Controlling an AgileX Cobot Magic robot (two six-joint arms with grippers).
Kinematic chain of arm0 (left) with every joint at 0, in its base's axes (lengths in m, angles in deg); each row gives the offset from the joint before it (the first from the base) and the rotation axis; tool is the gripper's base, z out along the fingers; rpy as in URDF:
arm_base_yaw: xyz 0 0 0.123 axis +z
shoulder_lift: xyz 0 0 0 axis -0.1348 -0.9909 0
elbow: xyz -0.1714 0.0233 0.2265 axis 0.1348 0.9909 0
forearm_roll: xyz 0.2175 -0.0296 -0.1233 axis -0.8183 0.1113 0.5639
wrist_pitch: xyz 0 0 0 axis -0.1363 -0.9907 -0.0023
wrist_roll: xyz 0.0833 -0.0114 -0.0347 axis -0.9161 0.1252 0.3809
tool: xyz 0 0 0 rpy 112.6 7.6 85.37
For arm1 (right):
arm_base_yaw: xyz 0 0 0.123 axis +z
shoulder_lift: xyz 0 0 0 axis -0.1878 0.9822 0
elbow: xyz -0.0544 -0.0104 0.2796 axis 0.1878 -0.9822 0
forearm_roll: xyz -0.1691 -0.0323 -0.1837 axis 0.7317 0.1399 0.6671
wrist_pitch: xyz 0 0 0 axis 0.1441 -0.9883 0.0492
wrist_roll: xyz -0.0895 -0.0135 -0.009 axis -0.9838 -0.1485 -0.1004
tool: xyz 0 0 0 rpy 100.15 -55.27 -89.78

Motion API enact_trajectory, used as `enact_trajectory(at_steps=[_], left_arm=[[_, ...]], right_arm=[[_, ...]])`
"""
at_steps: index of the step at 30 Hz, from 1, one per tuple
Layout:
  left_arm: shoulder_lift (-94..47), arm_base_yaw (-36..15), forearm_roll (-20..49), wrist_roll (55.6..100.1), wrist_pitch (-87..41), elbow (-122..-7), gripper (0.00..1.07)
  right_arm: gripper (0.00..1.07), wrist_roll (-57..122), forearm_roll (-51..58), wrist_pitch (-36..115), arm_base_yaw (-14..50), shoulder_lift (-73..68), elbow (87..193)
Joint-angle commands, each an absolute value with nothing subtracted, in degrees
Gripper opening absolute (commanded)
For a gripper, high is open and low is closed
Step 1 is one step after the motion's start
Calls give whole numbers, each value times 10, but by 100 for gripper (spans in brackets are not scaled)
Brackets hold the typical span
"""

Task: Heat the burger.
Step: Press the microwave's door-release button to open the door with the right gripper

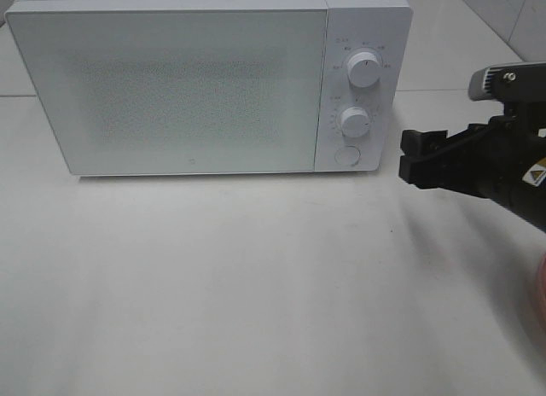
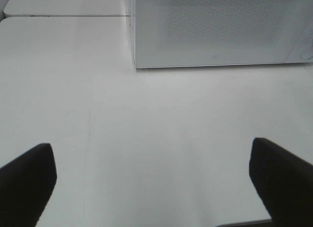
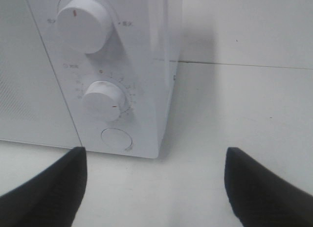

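A white microwave is seen standing at the far side of a white table, its frosted door closed flush. On the panel at its right, an upper knob, a lower knob and a round button are stacked from far to near. The right gripper is held just right of that panel, level with the lower knob and the button, touching nothing, its jaws spread apart and empty. The left gripper is shown only in its own wrist view, jaws spread wide and empty, over bare table well back from the microwave's left front corner. The burger is not seen in any view; whether it lies inside the oven or out of frame cannot be told, though a pink edge is glimpsed under the right arm. The step in hand is judged to be opening the door with the round button. For that to be done well, one fingertip should be lined up squarely on the button's centre and pushed straight in, the lower knob just beyond it should be left undisturbed, and the swing path of the door should be kept free
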State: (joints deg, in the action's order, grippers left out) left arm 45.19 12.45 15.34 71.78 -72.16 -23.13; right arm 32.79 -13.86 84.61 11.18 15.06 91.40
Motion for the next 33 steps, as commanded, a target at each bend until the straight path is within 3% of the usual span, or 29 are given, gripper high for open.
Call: enact_trajectory(at_steps=[1, 16, 27, 33], left_arm=[[463, 126, 157, 718, -715, -231, 100], [463, 126, 157, 717, -715, -231, 100], [463, 126, 157, 717, -715, -231, 100], [463, 126, 157, 717, -715, -231, 100]], right_arm=[[75, 289, -190, 898, 161, 174, 914], [75, 266, -393, 1021, 325, 271, 925], [75, 304, -401, 1021, 335, 280, 930], [65, 500, -401, 1021, 335, 280, 930]])
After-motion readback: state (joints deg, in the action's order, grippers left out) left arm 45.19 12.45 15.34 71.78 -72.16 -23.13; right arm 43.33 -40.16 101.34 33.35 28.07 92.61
